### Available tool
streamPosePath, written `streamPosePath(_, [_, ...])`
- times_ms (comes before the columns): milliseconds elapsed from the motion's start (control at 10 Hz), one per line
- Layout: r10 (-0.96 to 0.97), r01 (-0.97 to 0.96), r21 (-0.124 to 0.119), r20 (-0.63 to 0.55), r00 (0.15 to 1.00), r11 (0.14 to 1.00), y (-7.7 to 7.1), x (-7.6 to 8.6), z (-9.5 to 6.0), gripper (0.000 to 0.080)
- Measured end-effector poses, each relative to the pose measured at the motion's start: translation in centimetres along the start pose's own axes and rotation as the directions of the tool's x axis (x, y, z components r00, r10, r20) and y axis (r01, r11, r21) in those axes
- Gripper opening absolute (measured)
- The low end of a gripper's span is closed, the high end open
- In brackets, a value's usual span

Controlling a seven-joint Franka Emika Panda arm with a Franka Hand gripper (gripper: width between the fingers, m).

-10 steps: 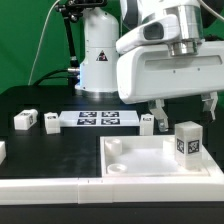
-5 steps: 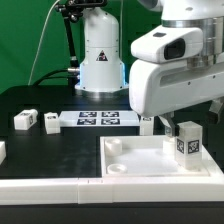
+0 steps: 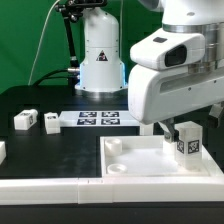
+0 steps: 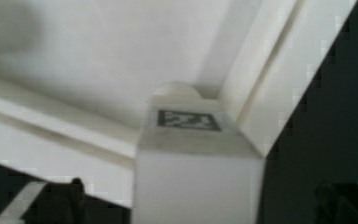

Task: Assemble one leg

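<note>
marker board (image 3: pixel 97 120) nr wht panel (image 3: pixel 140 158)

Look: the leg (image 3: pixel 187 140) was a small white rectangular post with black-and-white square tags on two faces.
Pose: it stood upright on end, tag faces turned toward the exterior camera.
Place: its base sat at the near corner of the white recessed panel (image 3: pixel 130 160), on the exterior view's right.
Wrist view: the leg (image 4: pixel 197 170) showed a tag near the upper end, close to the panel's raised rim.
Alike: a second leg (image 3: pixel 25 120) and a third leg (image 3: pixel 51 122) lay at the exterior view's left, well apart from it.
</note>
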State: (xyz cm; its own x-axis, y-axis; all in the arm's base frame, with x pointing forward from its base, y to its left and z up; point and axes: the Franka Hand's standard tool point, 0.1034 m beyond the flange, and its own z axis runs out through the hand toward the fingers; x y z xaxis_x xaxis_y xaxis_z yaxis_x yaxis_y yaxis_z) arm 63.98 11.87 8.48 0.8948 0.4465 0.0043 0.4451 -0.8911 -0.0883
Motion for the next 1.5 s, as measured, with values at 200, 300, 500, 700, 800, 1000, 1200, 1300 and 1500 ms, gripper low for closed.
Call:
streamPosePath(200, [-0.001, 0.001, 0.0, 0.001, 1.0, 1.0, -0.05, -0.01, 0.02, 0.039])
streamPosePath(300, [0.0, 0.0, 0.0, 0.0, 1.0, 1.0, -0.03, 0.0, 0.02, 0.029])
streamPosePath(500, [0.009, -0.009, 0.001, 0.0, 1.0, 1.0, -0.05, 0.0, 0.02, 0.029])
streamPosePath(700, [0.055, -0.055, 0.004, 0.0, 0.999, 0.998, -0.08, -0.01, 0.07, 0.029])
streamPosePath(800, [0.192, -0.192, 0.011, 0.0, 0.981, 0.981, -0.04, -0.03, 0.1, 0.029])
streamPosePath(1000, [0.472, -0.472, 0.022, -0.003, 0.881, 0.881, 0.15, -0.02, 0.17, 0.0291])
streamPosePath(1200, [0.644, -0.643, 0.019, -0.009, 0.765, 0.765, 0.39, 0.02, 0.21, 0.0291])
streamPosePath(1300, [0.76, -0.76, 0.016, -0.012, 0.65, 0.65, 0.45, -0.04, 0.2, 0.0291])
streamPosePath(1500, [0.882, -0.882, 0.005, -0.02, 0.471, 0.471, 0.55, -0.16, 0.24, 0.0291])
